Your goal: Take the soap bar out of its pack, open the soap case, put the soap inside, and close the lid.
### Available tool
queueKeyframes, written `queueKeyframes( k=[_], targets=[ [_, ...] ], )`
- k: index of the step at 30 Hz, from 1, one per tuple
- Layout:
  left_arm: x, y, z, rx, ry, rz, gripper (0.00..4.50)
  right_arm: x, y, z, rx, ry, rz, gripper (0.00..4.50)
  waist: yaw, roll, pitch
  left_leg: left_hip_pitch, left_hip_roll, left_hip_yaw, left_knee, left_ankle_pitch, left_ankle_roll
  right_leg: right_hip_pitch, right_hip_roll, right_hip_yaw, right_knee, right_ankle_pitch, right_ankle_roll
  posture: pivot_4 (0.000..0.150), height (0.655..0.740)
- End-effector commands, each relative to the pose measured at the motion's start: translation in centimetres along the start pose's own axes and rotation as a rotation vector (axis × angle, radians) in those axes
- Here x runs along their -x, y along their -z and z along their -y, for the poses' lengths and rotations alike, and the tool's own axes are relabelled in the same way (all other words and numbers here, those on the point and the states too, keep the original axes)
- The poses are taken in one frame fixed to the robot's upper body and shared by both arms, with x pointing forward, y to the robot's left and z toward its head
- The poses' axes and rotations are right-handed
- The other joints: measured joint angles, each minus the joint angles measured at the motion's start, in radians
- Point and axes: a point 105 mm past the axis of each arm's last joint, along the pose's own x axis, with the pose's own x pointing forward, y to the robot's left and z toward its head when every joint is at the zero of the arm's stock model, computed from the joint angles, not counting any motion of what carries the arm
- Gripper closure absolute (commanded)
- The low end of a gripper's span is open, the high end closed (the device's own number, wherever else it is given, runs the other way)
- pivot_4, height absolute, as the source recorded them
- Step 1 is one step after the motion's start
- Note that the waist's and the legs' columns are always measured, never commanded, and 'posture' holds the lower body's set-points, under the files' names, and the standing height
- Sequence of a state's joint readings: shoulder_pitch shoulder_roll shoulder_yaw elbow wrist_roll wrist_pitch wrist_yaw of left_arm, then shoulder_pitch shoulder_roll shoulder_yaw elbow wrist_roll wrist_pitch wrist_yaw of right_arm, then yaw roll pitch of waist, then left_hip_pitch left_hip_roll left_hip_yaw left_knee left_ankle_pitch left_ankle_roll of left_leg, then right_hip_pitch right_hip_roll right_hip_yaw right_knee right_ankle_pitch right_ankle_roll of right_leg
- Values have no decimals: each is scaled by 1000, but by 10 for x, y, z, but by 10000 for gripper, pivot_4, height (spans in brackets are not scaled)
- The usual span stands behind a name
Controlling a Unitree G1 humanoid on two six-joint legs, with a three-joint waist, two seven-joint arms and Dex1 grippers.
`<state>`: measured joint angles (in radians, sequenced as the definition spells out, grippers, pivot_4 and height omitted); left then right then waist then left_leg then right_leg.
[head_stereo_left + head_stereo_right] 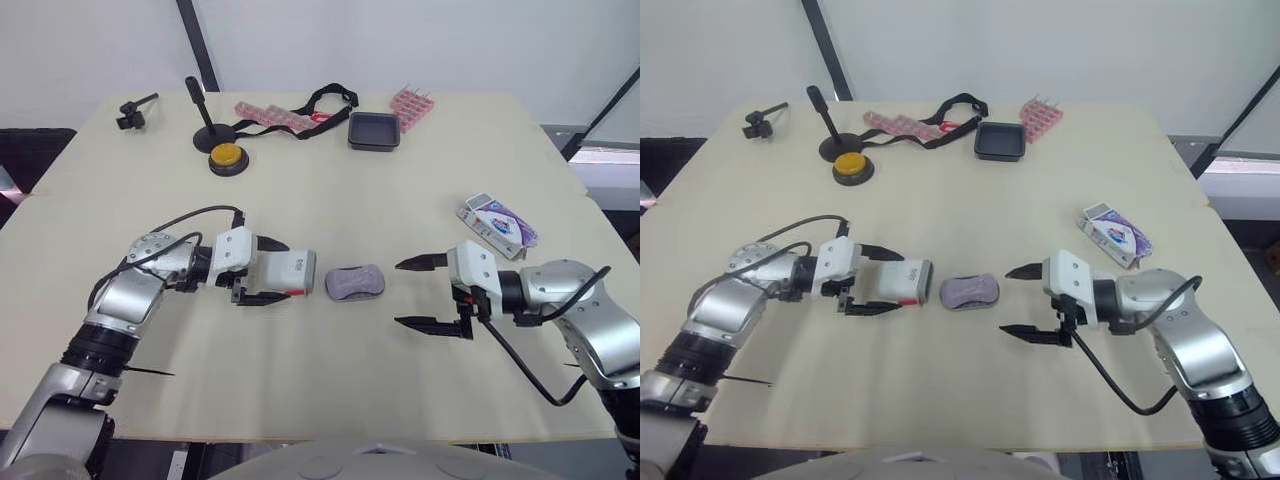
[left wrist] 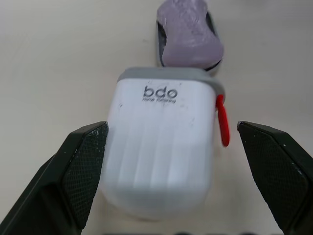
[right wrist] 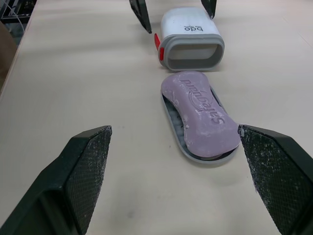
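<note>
My left claw (image 1: 286,269) is spread around the white plastic soap-case cover with the grey rim (image 2: 161,156). One finger rests against its side and the other stands off past the red strap (image 2: 223,122), so I am not yet gripping it. The cover lies on its side with its mouth facing the lavender soap bar (image 3: 203,115). The bar sits out of its pack on the grey oval case tray (image 3: 172,120), just beside that mouth.

My right claw (image 1: 398,293) is spread wide, near the tray's other end.

I judge the closing comes next. I should clamp the cover squarely, brace the tray from the right, line it up with the mouth and slide it in straight, keeping the strap clear.

The beige table (image 1: 330,190) is bare around us. The white-and-purple soap carton (image 1: 497,224) lies well apart, and the table edges are far off.
</note>
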<state>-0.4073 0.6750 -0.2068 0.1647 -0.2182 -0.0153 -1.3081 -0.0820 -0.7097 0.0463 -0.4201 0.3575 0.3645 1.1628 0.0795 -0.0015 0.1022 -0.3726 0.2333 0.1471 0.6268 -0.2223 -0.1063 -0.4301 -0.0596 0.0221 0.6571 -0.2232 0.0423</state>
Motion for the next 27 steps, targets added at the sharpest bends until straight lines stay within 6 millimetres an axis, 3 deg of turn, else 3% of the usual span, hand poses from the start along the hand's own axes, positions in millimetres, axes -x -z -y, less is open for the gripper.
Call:
queueKeyframes(
  k=[1, 8, 27],
  targets=[
    [5, 4, -5, -5, 42, -48, 0, 3, -14, -3, 31, -10, 57, 515, 0, 0, 0, 0, 0, 0, 0, 0, 0, 0, 0, 0, 0, 0, 0, 1500, 7291],
    [0, 3, -12, -25, 97, -61, 0, 9, -12, -9, 15, -26, 83, 515, 3, 0, 0, -1, 0, 0, 0, 0, 0, 0, -1, 0, 0, 0, 0, 1500, 7291],
    [-17, 16, -3, -23, 136, -64, 0, 23, 3, -18, -52, 82, 101, 515, 1, 0, 0, -1, 0, 0, 0, 0, 0, 1, -2, 0, -1, 0, 0, 1500, 7291]
  ],
)
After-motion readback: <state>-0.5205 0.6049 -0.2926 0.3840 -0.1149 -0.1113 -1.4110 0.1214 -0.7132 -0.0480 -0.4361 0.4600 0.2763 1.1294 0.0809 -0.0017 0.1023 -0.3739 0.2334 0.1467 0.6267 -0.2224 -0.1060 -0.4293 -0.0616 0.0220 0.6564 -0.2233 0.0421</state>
